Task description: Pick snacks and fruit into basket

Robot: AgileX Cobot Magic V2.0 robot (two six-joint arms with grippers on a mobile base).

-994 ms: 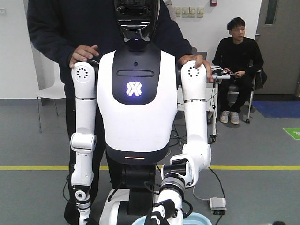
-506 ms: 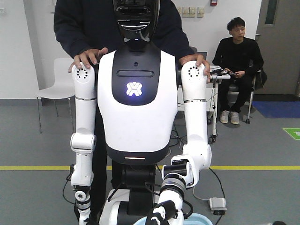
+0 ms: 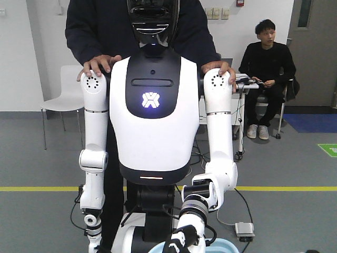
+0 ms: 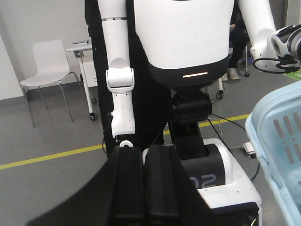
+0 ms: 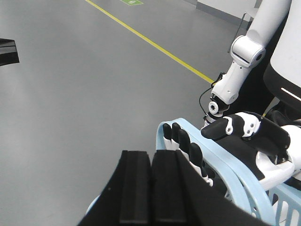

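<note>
The basket [image 5: 244, 181] is light, stiff plastic; grip its handle [image 5: 221, 155]. Both your end effectors [image 4: 143, 186] [image 5: 150, 188] sit closed, empty.

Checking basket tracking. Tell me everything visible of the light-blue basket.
The light-blue basket looks like glossy plastic, with slotted side walls and a rounded rim in the left wrist view. The right wrist view shows its flat arched handle, gripped by a black-and-white humanoid hand whose fingers curl over it. It appears upright, held off the floor. The front view catches only a sliver of the rim. Its contents are not visible.
</note>
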